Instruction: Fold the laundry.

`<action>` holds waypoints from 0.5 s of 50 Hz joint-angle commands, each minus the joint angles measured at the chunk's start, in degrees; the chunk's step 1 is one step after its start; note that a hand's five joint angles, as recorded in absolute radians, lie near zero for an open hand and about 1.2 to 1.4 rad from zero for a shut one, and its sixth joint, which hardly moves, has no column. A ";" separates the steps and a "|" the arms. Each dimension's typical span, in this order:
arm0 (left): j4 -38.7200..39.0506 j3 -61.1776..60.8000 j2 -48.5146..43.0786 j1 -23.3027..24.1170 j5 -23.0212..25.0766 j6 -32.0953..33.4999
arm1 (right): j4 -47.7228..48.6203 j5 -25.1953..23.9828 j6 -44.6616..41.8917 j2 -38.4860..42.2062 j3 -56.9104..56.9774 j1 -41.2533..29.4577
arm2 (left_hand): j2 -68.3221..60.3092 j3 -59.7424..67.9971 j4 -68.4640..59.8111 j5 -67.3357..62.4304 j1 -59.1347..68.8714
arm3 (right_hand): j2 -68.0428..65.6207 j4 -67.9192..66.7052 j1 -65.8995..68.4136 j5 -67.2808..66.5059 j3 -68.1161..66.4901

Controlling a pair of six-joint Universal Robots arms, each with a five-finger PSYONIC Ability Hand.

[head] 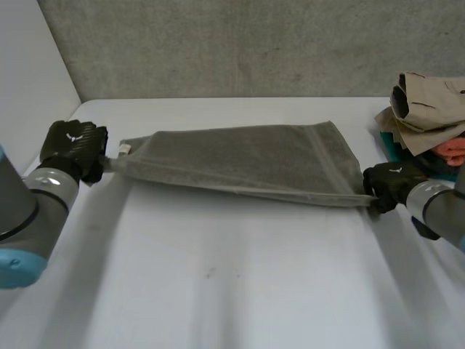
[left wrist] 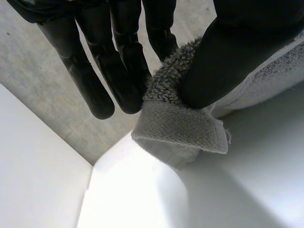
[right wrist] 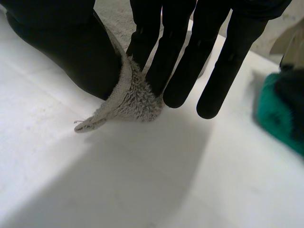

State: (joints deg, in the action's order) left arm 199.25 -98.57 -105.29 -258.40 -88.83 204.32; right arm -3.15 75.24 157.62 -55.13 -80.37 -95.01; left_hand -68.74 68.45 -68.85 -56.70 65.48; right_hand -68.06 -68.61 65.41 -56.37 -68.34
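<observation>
The grey towel [head: 247,163] is hanging taut just over the tabletop [head: 232,291], its long axis running hand to hand, the left hand [head: 73,145] pinching one end corner and the right hand [head: 389,185] pinching the opposite corner.

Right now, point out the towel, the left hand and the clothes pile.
towel [head: 247,160], head view, middle of the cloth.
left hand [head: 73,143], head view, back of the hand.
clothes pile [head: 429,102], head view, beige top garment.
</observation>
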 commanded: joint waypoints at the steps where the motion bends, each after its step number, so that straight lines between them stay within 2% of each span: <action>1: -14.05 -4.26 9.57 -0.09 0.15 0.64 | -8.70 2.28 -19.50 -13.49 -7.07 1.57 | -11.26 11.55 -11.15 -13.30 14.52 | -11.94 -11.39 14.59 -13.63 -11.66; 6: -26.08 -10.22 16.25 -0.26 0.15 7.47 | -16.62 5.44 -33.67 -21.85 -13.05 2.11 | -11.26 11.55 -11.15 -13.30 14.52 | -11.94 -11.39 14.59 -13.63 -11.66; 9: -28.65 -13.65 17.75 -0.27 0.15 11.35 | -20.92 7.72 -40.35 -25.81 -16.74 2.02 | -11.26 11.55 -11.15 -13.30 14.52 | -11.94 -11.39 14.59 -13.63 -11.66; 13: -28.93 -18.58 17.85 -0.35 0.06 16.71 | -22.43 8.70 -43.71 -26.70 -19.03 1.23 | -11.26 11.55 -11.15 -13.30 14.52 | -11.94 -11.39 14.59 -13.63 -11.66; 15: -28.49 -18.76 17.14 -0.44 0.15 17.16 | -21.90 8.88 -43.71 -26.00 -18.95 0.88 | -11.26 11.55 -11.15 -13.30 14.52 | -11.94 -11.39 14.59 -13.63 -11.66; 19: -24.45 -17.19 12.67 0.61 -0.12 16.81 | -17.17 8.96 -43.02 -19.33 -15.27 -0.79 | -11.26 11.55 -11.15 -13.30 14.52 | -11.94 -11.39 14.59 -13.63 -11.66; 25: -15.58 -9.47 5.03 1.75 -1.00 13.05 | -3.99 10.89 -40.38 -7.20 -5.17 -5.44 | -11.26 11.55 -11.15 -13.30 14.52 | -11.94 -11.39 14.59 -13.63 -11.66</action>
State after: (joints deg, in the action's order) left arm 175.84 -114.80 -93.39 -257.68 -89.17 221.22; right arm -18.11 84.77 114.68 -72.67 -94.12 -96.56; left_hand -68.74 68.44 -68.85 -56.70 65.48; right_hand -68.05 -68.71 65.41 -56.37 -68.40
